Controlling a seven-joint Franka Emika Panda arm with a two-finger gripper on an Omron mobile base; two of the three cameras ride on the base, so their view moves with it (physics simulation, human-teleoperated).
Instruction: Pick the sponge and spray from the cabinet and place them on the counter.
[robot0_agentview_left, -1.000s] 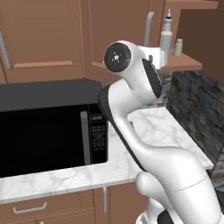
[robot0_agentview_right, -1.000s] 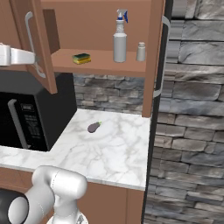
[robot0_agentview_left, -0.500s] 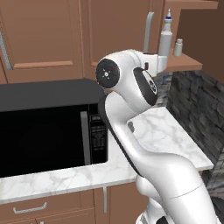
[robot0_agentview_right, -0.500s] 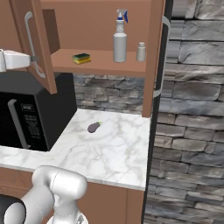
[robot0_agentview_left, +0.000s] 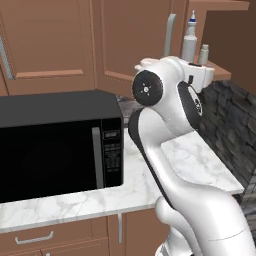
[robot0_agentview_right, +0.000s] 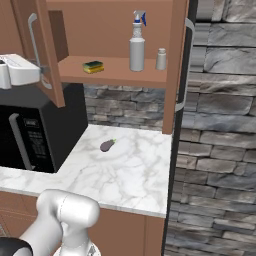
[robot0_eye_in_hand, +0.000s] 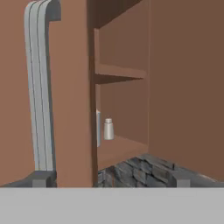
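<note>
Spray (robot0_agentview_right: 137, 44) label blank, no legible txt.

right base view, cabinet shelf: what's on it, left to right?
sponge → spray → small white shaker bottle, all standing on the cabinet shelf.
</note>
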